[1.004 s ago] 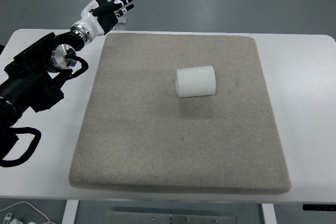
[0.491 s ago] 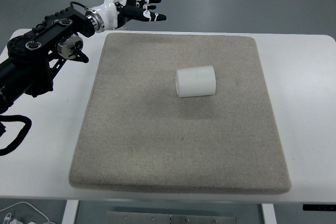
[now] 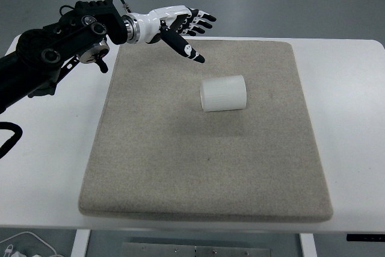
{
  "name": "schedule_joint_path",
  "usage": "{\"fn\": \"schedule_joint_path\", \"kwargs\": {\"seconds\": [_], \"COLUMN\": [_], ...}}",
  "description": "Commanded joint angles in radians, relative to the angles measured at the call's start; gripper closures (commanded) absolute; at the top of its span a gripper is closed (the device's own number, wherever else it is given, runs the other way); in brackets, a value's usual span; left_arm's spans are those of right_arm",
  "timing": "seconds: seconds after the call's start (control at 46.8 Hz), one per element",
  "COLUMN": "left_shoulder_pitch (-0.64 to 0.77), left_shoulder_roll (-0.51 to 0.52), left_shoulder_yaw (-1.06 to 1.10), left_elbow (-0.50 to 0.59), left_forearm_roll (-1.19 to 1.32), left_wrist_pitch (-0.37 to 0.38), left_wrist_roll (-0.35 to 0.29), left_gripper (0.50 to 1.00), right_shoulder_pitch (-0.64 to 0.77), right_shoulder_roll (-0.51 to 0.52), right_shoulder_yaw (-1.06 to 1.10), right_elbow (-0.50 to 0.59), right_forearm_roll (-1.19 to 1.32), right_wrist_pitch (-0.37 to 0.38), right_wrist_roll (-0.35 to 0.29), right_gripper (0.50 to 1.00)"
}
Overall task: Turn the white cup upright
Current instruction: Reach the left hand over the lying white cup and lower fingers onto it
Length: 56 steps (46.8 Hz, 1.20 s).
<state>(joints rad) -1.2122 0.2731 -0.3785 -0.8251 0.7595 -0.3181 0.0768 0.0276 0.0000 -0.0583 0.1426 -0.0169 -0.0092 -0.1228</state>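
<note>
The surface (image 3: 352, 88) is a white top carrying a grey felt mat (image 3: 204, 167) that covers most of it. The white cup (image 3: 224, 93) lies on its side on the mat, in the far half and slightly toward the right edge, its axis running roughly left to right. I cannot tell from this view which end is the mouth.

My left arm enters over the far left corner of the surface. The left hand (image 3: 180, 23) hangs above the far edge of the mat, fingers (image 3: 201, 19) spread apart and holding nothing, thumb (image 3: 183, 46) angled down toward the cup. Hand and cup are well apart. The right arm is not in view.

Step in hand, as I judge it: approach for the grasp.

1. I bring the hand down over the cup's side wall, fingers on the far side, thumb on the near side.
2. I close evenly; a ribbed cylinder on felt is likely to roll if one side is touched first.
3. I rotate about the wrist until the base faces down, then set it flat before releasing.
</note>
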Motion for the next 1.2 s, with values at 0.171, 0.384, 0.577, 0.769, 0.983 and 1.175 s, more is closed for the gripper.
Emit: {"fn": "schedule_joint_path", "kwargs": {"seconds": [0.171, 0.384, 0.577, 0.769, 0.983, 1.175], "left_shoulder_pitch": [-0.061, -0.093, -0.112, -0.113, -0.104, -0.101], "left_shoulder_roll": [-0.003, -0.009, -0.037, -0.057, -0.120, -0.152], "left_shoulder_yaw": [0.050, 0.118, 0.133, 0.133, 0.135, 0.177], "left_elbow": [-0.060, -0.075, -0.078, -0.068, -0.032, -0.008], "left_forearm_roll": [0.006, 0.017, 0.029, 0.080, 0.104, 0.109], "left_wrist_pitch": [-0.050, -0.073, -0.067, -0.067, -0.062, -0.062], "left_wrist_roll": [0.118, 0.146, 0.167, 0.175, 0.176, 0.176], "left_gripper": [0.521, 0.521, 0.521, 0.523, 0.523, 0.523], "right_shoulder_pitch": [0.000, 0.000, 0.000, 0.000, 0.000, 0.000], "right_shoulder_roll": [0.000, 0.000, 0.000, 0.000, 0.000, 0.000], "right_shoulder_yaw": [0.000, 0.000, 0.000, 0.000, 0.000, 0.000], "right_elbow": [0.000, 0.000, 0.000, 0.000, 0.000, 0.000], "right_forearm_roll": [0.000, 0.000, 0.000, 0.000, 0.000, 0.000], "right_wrist_pitch": [0.000, 0.000, 0.000, 0.000, 0.000, 0.000], "right_wrist_roll": [0.000, 0.000, 0.000, 0.000, 0.000, 0.000], "right_gripper": [0.570, 0.570, 0.570, 0.570, 0.570, 0.570]}}
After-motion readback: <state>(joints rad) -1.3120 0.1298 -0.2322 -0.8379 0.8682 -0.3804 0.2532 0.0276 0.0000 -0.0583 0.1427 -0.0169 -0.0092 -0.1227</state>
